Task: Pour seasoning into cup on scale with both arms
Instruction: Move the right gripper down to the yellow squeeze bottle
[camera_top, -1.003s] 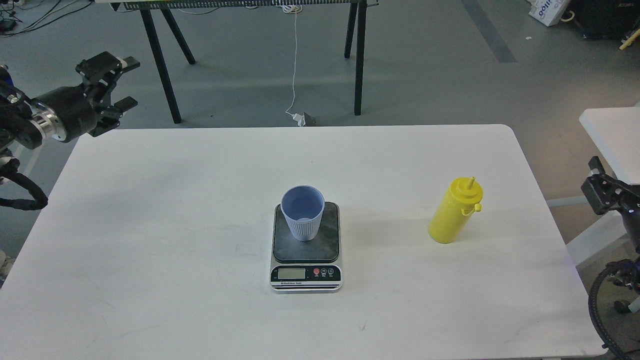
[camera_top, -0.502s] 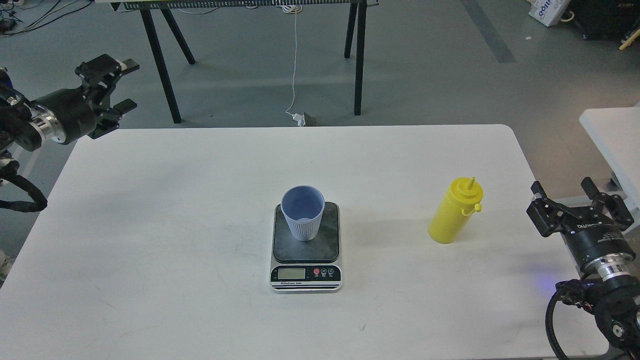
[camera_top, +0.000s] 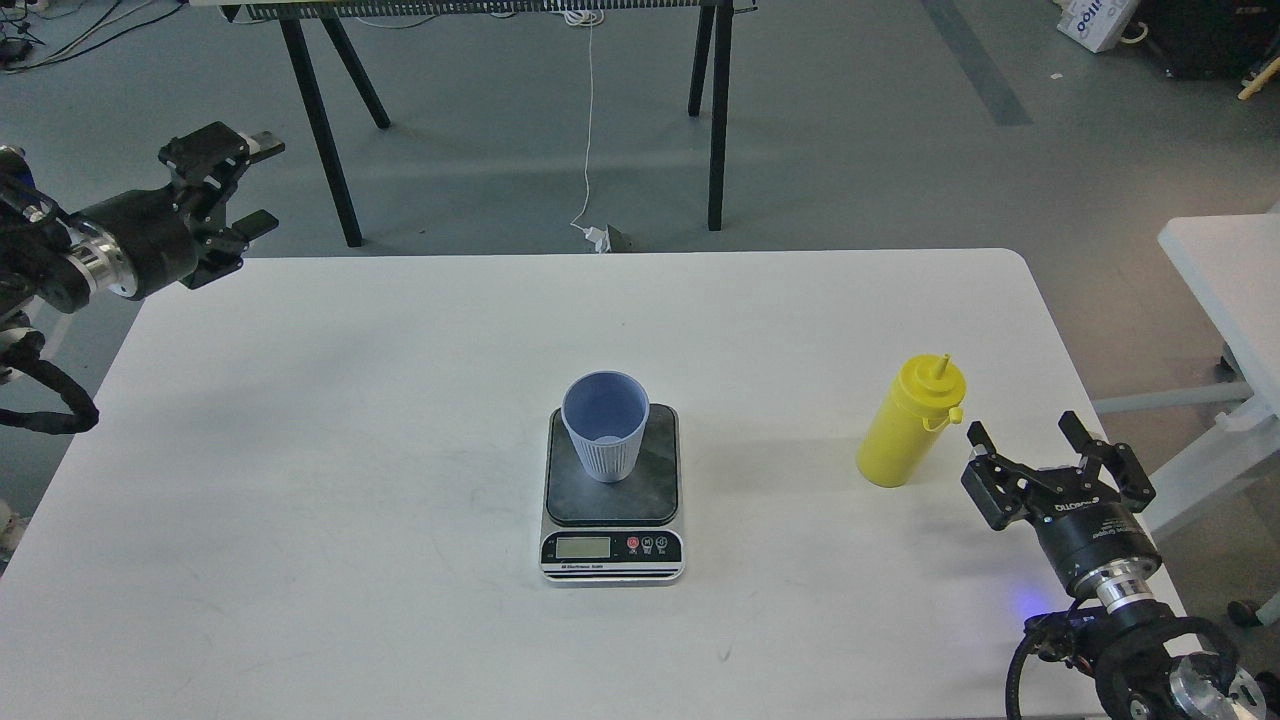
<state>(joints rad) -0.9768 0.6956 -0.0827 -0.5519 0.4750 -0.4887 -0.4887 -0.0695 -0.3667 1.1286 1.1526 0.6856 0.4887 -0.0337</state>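
Black fingers are spread wide on the right gripper (camera_top: 1022, 433) near the smooth yellow seasoning (camera_top: 908, 424) and on the raised left gripper (camera_top: 256, 184), while the ribbed cup (camera_top: 605, 426) is kept on the flat scale (camera_top: 612, 494).

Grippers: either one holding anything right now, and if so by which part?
Nothing is held. The right gripper is open beside the yellow bottle, not touching it. The left gripper is open at the table's far left corner. The cup stands on the scale.
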